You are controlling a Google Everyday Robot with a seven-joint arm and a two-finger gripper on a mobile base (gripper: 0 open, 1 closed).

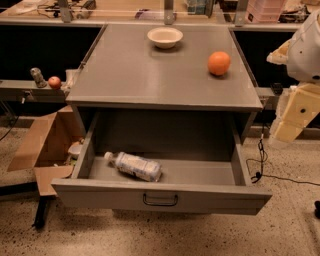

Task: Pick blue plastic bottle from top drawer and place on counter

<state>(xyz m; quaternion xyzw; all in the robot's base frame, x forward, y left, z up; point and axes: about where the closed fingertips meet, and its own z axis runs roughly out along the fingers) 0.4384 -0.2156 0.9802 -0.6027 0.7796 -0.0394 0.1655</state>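
The blue plastic bottle (134,166) lies on its side in the left half of the open top drawer (165,196), white cap pointing to the left rear. The drawer is pulled fully out below the grey counter (150,75). Its dark wire handle (160,200) is at the middle of the front panel. My gripper (294,119), cream-coloured under the white arm, hangs at the right edge of the view. It is beside the counter's right front corner, well away from the bottle and above drawer level. It holds nothing that I can see.
A white bowl (165,36) and an orange (219,63) sit on the counter. A tan wooden bench top (125,11) runs along the back. An open cardboard box (42,145) is on the floor at left, a red apple (54,82) on a left ledge, a cable (280,176) on the right floor.
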